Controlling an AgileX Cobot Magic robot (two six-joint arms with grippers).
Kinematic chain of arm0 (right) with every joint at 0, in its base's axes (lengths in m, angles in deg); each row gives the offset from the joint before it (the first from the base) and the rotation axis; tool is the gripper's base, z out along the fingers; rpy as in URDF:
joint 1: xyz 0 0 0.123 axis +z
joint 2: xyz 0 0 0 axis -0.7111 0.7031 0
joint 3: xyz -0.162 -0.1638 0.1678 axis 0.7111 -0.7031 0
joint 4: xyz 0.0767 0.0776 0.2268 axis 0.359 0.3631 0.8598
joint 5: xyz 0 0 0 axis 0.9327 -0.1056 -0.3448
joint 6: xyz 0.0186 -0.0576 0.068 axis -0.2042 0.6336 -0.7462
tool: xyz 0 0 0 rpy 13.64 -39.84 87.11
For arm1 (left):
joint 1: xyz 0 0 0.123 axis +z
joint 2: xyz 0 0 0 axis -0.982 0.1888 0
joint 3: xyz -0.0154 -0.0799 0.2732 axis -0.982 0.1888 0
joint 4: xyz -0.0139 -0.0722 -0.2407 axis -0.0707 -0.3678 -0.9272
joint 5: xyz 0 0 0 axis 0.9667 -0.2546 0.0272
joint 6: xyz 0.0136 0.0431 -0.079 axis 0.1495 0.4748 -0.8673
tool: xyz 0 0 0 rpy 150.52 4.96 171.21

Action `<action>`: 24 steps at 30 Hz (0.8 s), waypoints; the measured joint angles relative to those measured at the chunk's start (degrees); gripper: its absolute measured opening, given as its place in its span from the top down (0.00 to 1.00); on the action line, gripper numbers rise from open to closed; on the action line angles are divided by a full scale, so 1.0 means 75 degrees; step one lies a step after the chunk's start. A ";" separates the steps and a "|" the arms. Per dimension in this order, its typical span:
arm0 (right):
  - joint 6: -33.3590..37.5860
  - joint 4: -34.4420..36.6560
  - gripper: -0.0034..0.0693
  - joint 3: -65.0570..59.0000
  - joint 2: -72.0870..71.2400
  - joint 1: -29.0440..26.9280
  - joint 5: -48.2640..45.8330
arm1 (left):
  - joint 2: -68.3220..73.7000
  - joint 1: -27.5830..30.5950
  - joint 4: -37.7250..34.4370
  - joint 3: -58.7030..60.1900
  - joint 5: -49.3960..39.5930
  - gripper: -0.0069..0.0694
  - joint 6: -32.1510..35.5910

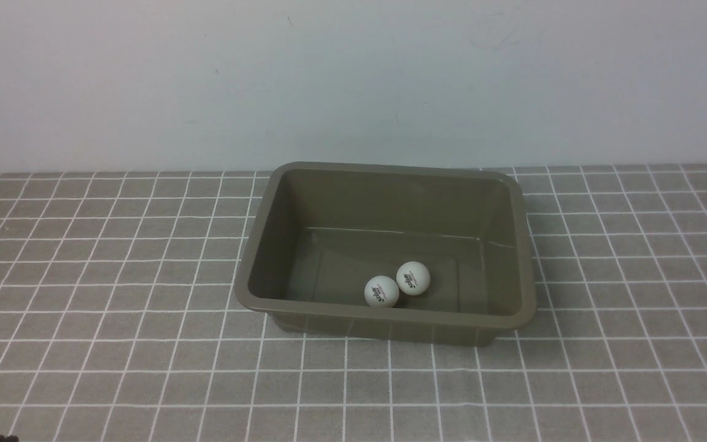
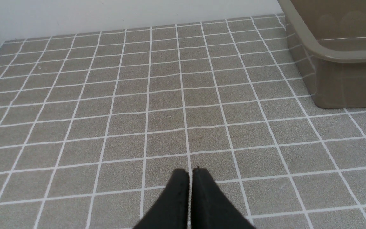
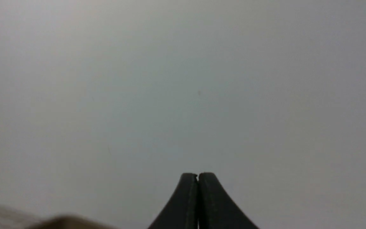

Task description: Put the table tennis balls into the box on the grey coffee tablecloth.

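Two white table tennis balls lie side by side on the floor of the olive-brown box [image 1: 384, 316]: one ball [image 1: 382, 291] near the front wall, the other [image 1: 413, 278] just right of it and touching it. The box stands on the grey coffee tablecloth [image 1: 114, 276]. My left gripper [image 2: 191, 171] is shut and empty above the cloth, with a corner of the box [image 2: 329, 54] off to one side. My right gripper [image 3: 198, 175] is shut and empty, facing the plain wall. Neither gripper shows in the front view, apart from a small dark bit at the bottom left edge.
A pale wall [image 1: 353, 80] runs behind the table. The checked cloth spreads to the left, right and front of the box. A blurred olive edge [image 3: 65, 222] shows low in the right wrist view.
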 joint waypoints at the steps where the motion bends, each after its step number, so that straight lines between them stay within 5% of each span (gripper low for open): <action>1: 0.0113 -0.0163 0.97 0.0000 -0.0008 -0.0280 -0.0624 | 0.0000 0.0000 0.0000 0.0000 0.0000 0.92 0.0000; 8: -0.0251 -0.0621 0.97 -0.0824 -0.0265 -0.1545 -0.2608 | 0.0000 0.0000 0.0000 0.0000 0.0000 0.92 0.0000; 13: -0.0683 -0.0654 0.97 -0.2157 -0.0514 -0.1817 -0.2464 | 0.0000 0.0000 0.0000 0.0000 0.0000 0.92 0.0000; 24: -0.0915 -0.0644 0.97 -0.2230 -0.0523 -0.1825 -0.2007 | 0.0000 0.0000 0.0000 0.0000 -0.0016 0.92 -0.0007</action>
